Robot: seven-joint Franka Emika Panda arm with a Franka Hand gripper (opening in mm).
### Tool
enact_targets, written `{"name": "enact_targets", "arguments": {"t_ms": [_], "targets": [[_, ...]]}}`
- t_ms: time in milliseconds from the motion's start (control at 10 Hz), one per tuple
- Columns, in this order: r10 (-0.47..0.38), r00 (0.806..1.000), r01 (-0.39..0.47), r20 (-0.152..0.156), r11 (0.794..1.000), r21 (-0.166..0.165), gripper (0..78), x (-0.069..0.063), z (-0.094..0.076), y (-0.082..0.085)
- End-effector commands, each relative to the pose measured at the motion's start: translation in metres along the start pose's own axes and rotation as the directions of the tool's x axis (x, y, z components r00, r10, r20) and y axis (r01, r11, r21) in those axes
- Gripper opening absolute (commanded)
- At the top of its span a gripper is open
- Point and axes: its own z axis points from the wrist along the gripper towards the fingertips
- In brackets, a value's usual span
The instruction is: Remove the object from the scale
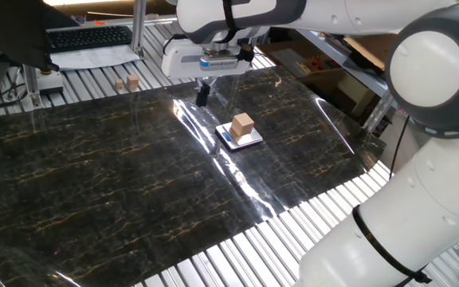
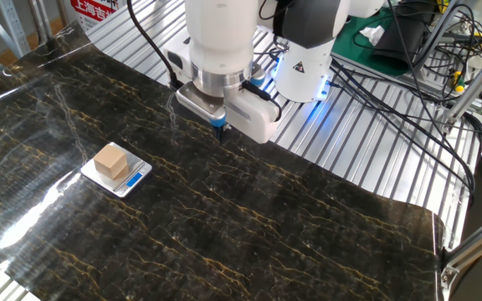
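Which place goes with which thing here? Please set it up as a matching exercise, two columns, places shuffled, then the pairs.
Things:
1. wooden cube
2. scale
3. gripper
4. two small wooden blocks

Places:
A. on the metal slats beyond the dark mat, near the keyboard
B. on the scale's plate
C. in the air above the dark mat, apart from the cube
D. flat on the dark mat

Pairs: 1-B, 2-D, 3-C, 4-A
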Motion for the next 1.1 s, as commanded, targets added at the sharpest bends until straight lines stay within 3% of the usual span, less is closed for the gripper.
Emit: {"name": "enact_targets", "arguments": {"t_ms": [100, 700, 900, 1100], "targets": [[0.001, 1.0, -0.001, 0.003, 1.0, -0.002, 0.0, 0.0, 0.002, 0.001], [0.001, 1.0, -0.001, 0.013, 1.0, 0.001, 0.0, -0.001, 0.019, -0.001], [0.001, 1.0, -0.001, 0.019, 1.0, 0.003, 0.0, -0.004, 0.029, -0.004], [-0.005, 0.999, 0.005, 0.042, 1.0, 0.006, 0.0, -0.016, 0.05, -0.015]]}}
